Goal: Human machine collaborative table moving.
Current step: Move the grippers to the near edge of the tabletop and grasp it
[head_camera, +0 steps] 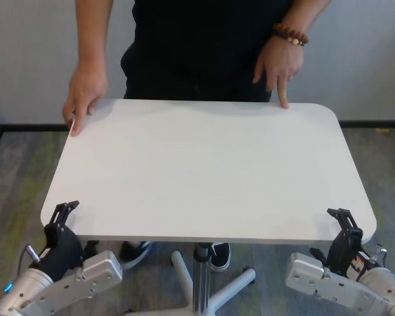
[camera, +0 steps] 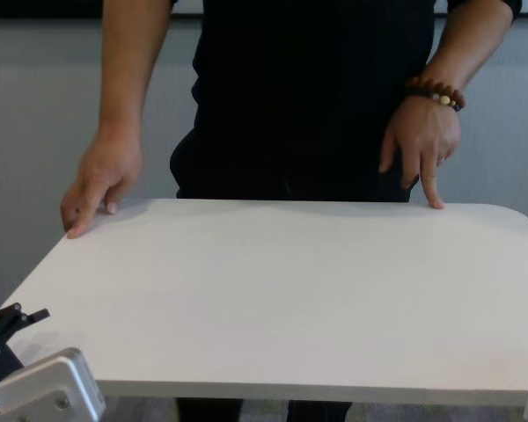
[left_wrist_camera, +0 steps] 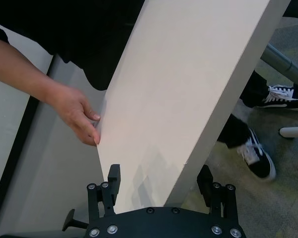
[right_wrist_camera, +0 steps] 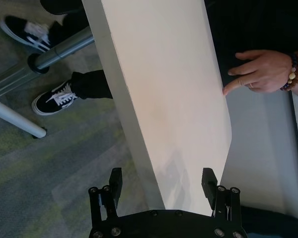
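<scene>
Desk (head_camera: pixel 210 171) top bare across the middle, free passage over it edge to edge. Far edge blocked by the human (head_camera: pixel 204 46) standing against it; one hand (head_camera: pixel 85 92) on the far left corner, other hand (head_camera: pixel 280 69) fingertip on the far edge toward the right corner. Near corners taken: left gripper (left_wrist_camera: pixel 159 181) spread wide around the near left edge, right gripper (right_wrist_camera: pixel 161 181) likewise at near right. Under the desk, silver pole (head_camera: pixel 201 276), white base legs (head_camera: pixel 234 289) and the person's shoes (right_wrist_camera: pixel 54 99) crowd the floor.
</scene>
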You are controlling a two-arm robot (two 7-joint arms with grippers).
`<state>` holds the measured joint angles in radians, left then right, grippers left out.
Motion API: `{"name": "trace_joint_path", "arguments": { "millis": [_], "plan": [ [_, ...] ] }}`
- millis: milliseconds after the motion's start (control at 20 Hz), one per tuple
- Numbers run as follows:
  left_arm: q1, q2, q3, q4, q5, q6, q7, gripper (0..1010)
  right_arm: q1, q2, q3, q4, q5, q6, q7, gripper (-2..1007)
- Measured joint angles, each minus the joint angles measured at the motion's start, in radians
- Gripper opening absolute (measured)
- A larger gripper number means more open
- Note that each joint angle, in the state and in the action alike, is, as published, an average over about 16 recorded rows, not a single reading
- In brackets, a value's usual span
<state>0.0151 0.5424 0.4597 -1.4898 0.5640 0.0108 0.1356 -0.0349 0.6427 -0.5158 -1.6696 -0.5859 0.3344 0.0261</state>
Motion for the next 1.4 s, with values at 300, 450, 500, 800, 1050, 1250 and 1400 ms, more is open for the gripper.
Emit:
{"name": "trace_joint_path", "arguments": {
  "millis": [300,450,500,800,1050,1250,1400],
  "plan": [
    [0.0,0.001,0.0,0.0,0.0,0.0,0.002,1001,-0.001,-0.008,0.005,0.004,-0.023,-0.001,0.006,1005],
    [0.0,0.001,0.0,0.0,-0.001,0.0,0.003,1001,0.0,-0.012,0.006,0.006,-0.034,-0.002,0.009,1005],
    [0.0,0.002,0.0,0.0,-0.001,0.0,0.003,1001,0.0,-0.013,0.007,0.007,-0.037,-0.002,0.011,1005],
    [0.0,0.002,0.0,0.0,-0.002,-0.001,0.005,1001,-0.001,-0.022,0.015,0.01,-0.048,-0.014,0.014,1005],
    [0.0,0.003,0.001,0.0,-0.002,-0.001,0.005,1001,-0.003,-0.028,0.023,0.011,-0.049,-0.026,0.015,1005],
    [0.001,0.003,0.001,0.0,-0.002,-0.001,0.006,1001,-0.005,-0.031,0.029,0.01,-0.047,-0.034,0.013,1005],
    [0.001,0.003,0.001,0.0,-0.003,-0.001,0.006,1001,-0.006,-0.032,0.031,0.01,-0.046,-0.037,0.012,1005]
  ]
}}
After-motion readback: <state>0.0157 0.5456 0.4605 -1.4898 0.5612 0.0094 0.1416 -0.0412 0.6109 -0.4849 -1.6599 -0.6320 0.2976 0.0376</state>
